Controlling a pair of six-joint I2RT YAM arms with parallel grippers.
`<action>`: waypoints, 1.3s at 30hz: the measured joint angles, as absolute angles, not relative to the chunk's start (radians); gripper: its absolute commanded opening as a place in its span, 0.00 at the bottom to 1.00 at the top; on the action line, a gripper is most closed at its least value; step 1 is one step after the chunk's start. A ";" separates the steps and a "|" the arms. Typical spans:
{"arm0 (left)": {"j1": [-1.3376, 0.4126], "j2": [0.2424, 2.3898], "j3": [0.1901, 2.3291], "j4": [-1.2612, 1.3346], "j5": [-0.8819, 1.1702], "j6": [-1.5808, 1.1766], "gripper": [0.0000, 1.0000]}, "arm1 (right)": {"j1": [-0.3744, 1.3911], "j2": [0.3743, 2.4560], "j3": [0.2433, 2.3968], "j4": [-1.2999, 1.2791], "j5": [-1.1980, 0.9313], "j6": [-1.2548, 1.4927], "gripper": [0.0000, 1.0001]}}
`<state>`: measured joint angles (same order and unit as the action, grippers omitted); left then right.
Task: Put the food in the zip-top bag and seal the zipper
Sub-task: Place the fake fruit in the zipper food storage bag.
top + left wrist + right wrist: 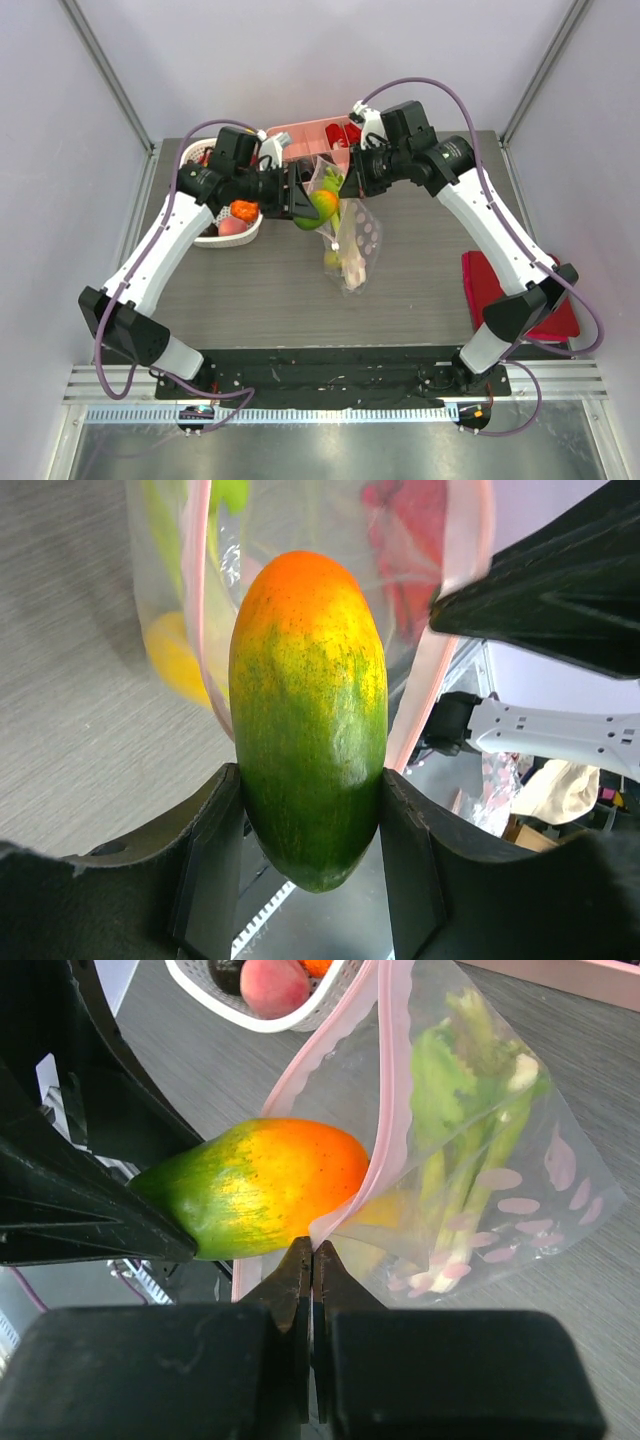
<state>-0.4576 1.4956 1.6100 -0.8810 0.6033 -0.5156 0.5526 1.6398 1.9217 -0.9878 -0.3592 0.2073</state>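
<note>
My left gripper (pixel 305 208) (pixel 310 820) is shut on a green-and-orange fruit (pixel 322 206) (pixel 308 710) by its green end. The orange tip points into the open mouth of the zip-top bag (pixel 356 243) (pixel 480 1190). My right gripper (pixel 345 190) (pixel 312 1247) is shut on the bag's pink zipper strip (pixel 392 1080) (pixel 208 630) and holds the bag hanging above the table. A white-and-green leek (pixel 455 1110) and a yellow-orange fruit (pixel 172 655) lie inside the bag. The fruit also shows in the right wrist view (pixel 260 1195), touching the strip. I see no slider tab.
A white basket (pixel 205 238) (pixel 215 988) with more toy fruit, among them a peach (pixel 272 985), stands at the left behind my left arm. A pink compartment tray (pixel 305 133) is at the back. A red cloth (pixel 495 285) lies at the right edge.
</note>
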 measured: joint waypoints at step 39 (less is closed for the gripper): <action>-0.053 1.555 1.619 -0.753 0.313 -0.089 0.92 | 0.555 1.506 1.754 -0.893 -0.326 0.185 0.01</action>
<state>-0.0528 1.5555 1.6192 -0.7532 0.3126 -0.0891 0.5549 1.5063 1.7542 -0.8928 -0.3264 0.1852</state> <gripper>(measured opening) 0.957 0.020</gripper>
